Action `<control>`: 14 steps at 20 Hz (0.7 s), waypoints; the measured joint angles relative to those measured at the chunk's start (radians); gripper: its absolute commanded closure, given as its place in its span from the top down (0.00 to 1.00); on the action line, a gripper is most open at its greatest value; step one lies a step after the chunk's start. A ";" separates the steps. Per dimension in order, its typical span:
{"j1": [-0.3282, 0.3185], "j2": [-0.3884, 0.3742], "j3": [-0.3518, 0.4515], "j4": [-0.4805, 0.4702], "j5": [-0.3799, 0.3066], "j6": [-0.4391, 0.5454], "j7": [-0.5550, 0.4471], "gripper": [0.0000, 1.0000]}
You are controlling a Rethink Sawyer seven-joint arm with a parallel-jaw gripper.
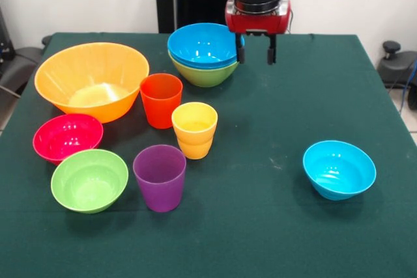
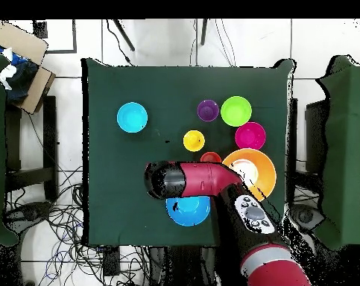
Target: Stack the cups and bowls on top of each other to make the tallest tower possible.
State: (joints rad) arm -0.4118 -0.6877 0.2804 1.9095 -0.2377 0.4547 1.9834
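My gripper is open and empty, its fingers hanging at the right rim of the tower. The tower is two blue bowls nested in a green one, also seen in the overhead view. The huge orange-yellow bowl stands apart on the table. Near it are the orange-red cup, yellow cup, purple cup, pink-red bowl and small green bowl. The light-blue bowl sits alone at the right.
The table has a dark green cloth. In the overhead view my red arm reaches over the table and partly covers the orange-red cup and the orange-yellow bowl. Chairs and cables surround the table.
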 measured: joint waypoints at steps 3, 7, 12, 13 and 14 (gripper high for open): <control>-0.010 0.000 0.007 0.000 0.000 0.000 0.000 1.00; -0.019 -0.017 0.014 0.001 0.000 0.009 0.000 1.00; -0.024 -0.079 0.029 0.011 0.000 0.049 0.000 1.00; -0.026 -0.089 0.033 0.013 0.000 0.053 0.000 1.00; -0.032 -0.105 0.041 0.016 0.000 0.057 0.000 1.00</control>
State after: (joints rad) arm -0.4436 -0.7930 0.3215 1.9260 -0.2377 0.5115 1.9834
